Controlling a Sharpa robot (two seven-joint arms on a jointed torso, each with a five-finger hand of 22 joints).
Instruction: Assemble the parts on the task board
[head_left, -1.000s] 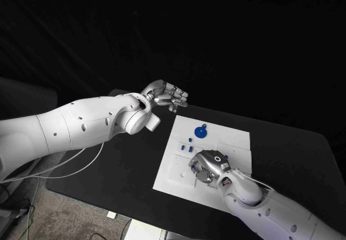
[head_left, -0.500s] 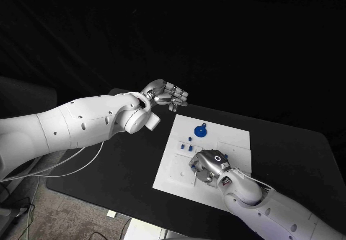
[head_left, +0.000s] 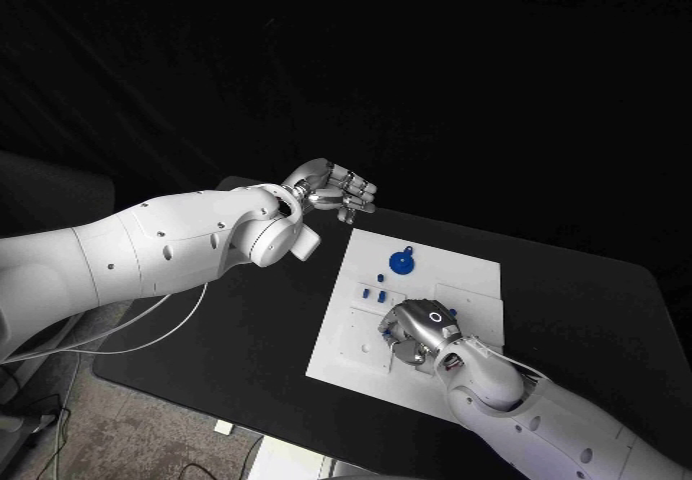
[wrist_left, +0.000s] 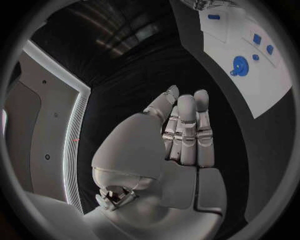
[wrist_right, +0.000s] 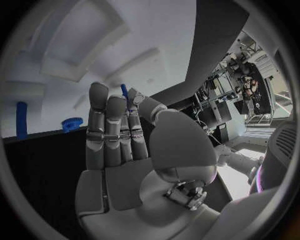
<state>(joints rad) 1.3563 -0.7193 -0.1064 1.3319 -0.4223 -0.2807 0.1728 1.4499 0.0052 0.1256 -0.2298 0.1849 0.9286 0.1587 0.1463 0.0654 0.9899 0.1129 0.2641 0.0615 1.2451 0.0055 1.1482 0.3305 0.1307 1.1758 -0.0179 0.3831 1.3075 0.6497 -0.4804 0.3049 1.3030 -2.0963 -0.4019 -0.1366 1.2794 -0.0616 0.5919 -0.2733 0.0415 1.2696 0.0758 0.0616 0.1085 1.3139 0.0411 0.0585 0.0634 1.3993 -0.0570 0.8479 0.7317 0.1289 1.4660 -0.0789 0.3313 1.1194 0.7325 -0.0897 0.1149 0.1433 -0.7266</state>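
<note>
The white task board (head_left: 469, 275) lies in the middle of the black table (head_left: 260, 320), its long side running from near to far. Near its far edge sits a round blue part (head_left: 401, 264) with a small tab on its far side. Just near of that, toward the board's left side, a few small blue parts (head_left: 375, 295) stand close together in a short row.

The right hand (head_left: 418, 332) rests low over the near half of the task board, palm down, its back turned up to the head camera. A bit of blue shows at its left edge, touching or just beside the fingers; whether the hand has hold of it I cannot tell from above. In the right wrist view the fingers (wrist_right: 106, 127) lie straight and close together, side by side, with a slim blue peg (wrist_right: 124, 93) rising just behind their tips; a blue upright pin (wrist_right: 22, 120) and a blue toothed disc (wrist_right: 72, 123) stand on the board beyond. It is not clear whether the peg is pinched or only beside the fingertips.

The left hand (head_left: 335, 190) hangs just above and beyond the board's far-left corner. Its fingers (wrist_left: 187, 130) are held together and gently bent, with nothing in them. In the left wrist view the board and the round blue part (wrist_left: 240, 65) lie beyond those fingertips.
</note>
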